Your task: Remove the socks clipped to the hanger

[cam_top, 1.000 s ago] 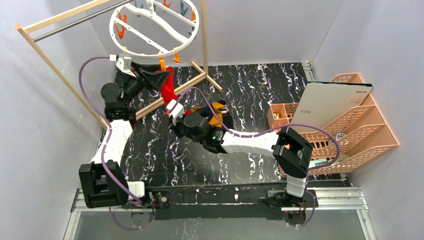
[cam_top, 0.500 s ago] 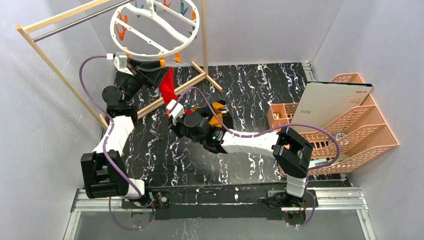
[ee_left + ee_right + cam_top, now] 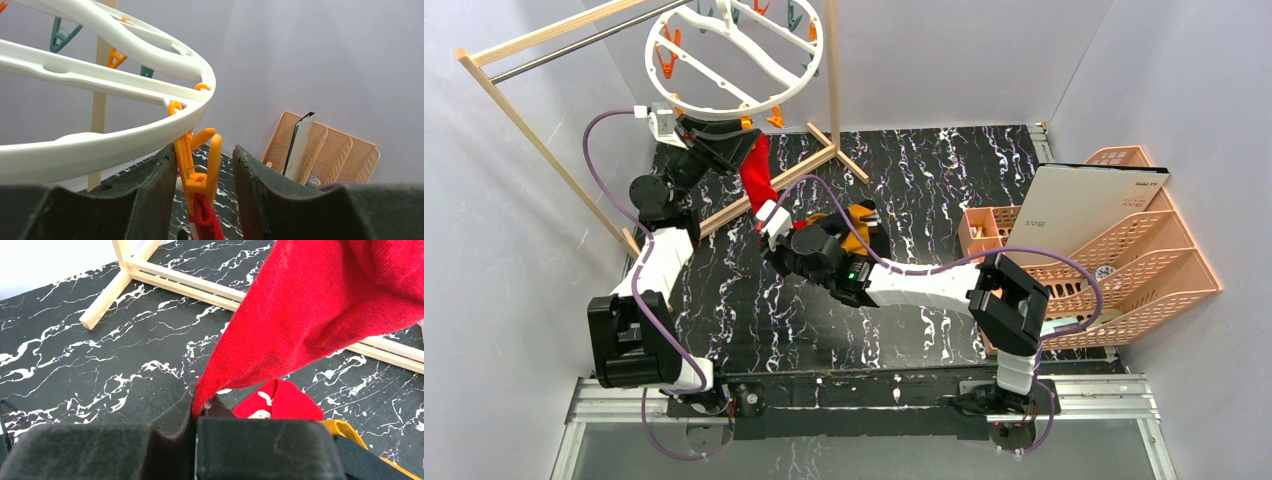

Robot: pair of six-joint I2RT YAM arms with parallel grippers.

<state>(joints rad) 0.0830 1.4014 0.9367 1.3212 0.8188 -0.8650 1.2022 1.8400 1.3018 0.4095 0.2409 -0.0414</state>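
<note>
Red sock [image 3: 310,315] hangs taut below orange clip [image 3: 192,175] — our L gripper [image 3: 204,155] wide astride it, R gripper [image 3: 197,410] clamping sock's low end.

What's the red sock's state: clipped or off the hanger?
Clipped. The orange clip bites the red sock below the hanger; the right fingers pinch its lower end.

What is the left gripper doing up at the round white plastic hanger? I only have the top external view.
Observer: The left gripper has its jaws open, one on each side of an orange plastic clip.
Operator: Is anything in that clip?
Observer: Yes, the top of a red fabric sock is pinched in it, under the rim of the round white plastic hanger.
Operator: And the right gripper?
Observer: Shut on that sock's lower end, fabric stretched taut.
</note>
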